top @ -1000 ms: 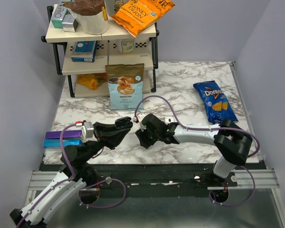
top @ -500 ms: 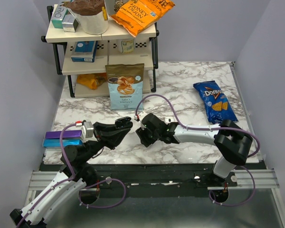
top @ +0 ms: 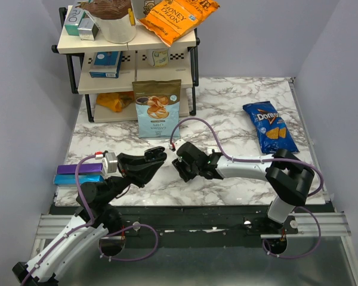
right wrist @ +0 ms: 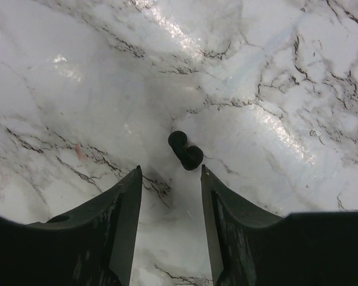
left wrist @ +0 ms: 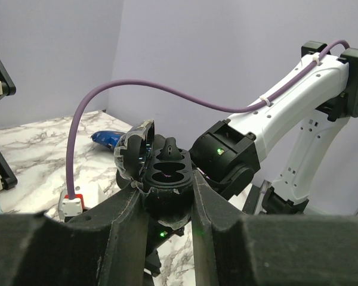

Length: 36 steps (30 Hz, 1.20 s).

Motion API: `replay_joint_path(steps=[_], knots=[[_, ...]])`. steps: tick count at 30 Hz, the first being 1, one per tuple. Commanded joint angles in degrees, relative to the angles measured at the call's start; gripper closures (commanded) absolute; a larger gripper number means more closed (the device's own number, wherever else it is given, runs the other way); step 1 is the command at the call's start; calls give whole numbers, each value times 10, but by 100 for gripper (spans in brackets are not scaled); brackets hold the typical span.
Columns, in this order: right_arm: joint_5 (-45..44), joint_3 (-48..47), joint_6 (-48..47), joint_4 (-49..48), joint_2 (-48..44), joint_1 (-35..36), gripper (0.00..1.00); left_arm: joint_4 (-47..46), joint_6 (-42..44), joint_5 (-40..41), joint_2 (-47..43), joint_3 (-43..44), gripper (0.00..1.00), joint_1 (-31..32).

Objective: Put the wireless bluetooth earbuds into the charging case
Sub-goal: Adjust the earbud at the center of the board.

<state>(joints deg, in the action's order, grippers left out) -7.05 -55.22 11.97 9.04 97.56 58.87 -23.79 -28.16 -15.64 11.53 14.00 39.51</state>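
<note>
While the left gripper [left wrist: 167, 189] is clamped on the charging case [left wrist: 167, 170], the right gripper [right wrist: 170, 174] hangs low over the marble table [right wrist: 274, 89], jaws apart, nothing between them.

Left wrist view:
- Case pinched by its lower body between both fingers and held off the table.
- Lid [left wrist: 134, 152] hinged open, tipped back to the left.
- Two dark wells face up.
- Small black nub [left wrist: 170, 146] stands at the rear rim of the wells. Cannot tell if it is a bud or part of the case.
- Right arm's wrist block sits just behind the case, green light showing.

Right wrist view:
- One black earbud [right wrist: 185, 151] lies on the marble just ahead of the fingertips.
- It sits roughly in line with the gap, a little toward the right-hand finger in this view.
- It touches neither finger.

Top view:
- Both grippers meet near the front middle of the table, tips close but apart.
- The case is raised toward the right gripper.
- The bud is too small to make out from above.
- Tan-and-blue snack pouch [top: 157, 108] stands in front of the black shelf rack [top: 194, 83] at the far left.
- Blue Doritos bag [top: 268, 127] lies flat, well apart on the right.
- Purple box [top: 79, 173] lies at the left edge beside the left arm.
</note>
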Motion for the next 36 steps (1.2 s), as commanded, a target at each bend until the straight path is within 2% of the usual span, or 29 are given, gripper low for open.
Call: replay_joint_path(steps=[1,16,19,21,24,29,36], knots=[[-28,-15,-1,11,13,-2,50,-4,-7,9,2,-6,100,2],[-36,-42,-16,12,35,-6,57,-8,-8,5,5,-8,100,2],[-27,-33,-21,0,21,-6,52,-4,-8,7,1,-7,100,2],[-2,-12,-24,-12,-5,-5,48,-2,-8,9,0,-7,100,3],[47,-3,-34,-19,-18,-5,45,-5,-9,9,1,-7,100,3],[98,-5,-49,-7,-11,-5,44,-7,-9,7,5,-8,100,3],[110,-8,-50,-4,5,-5,44,-5,-9,9,5,-7,100,3]])
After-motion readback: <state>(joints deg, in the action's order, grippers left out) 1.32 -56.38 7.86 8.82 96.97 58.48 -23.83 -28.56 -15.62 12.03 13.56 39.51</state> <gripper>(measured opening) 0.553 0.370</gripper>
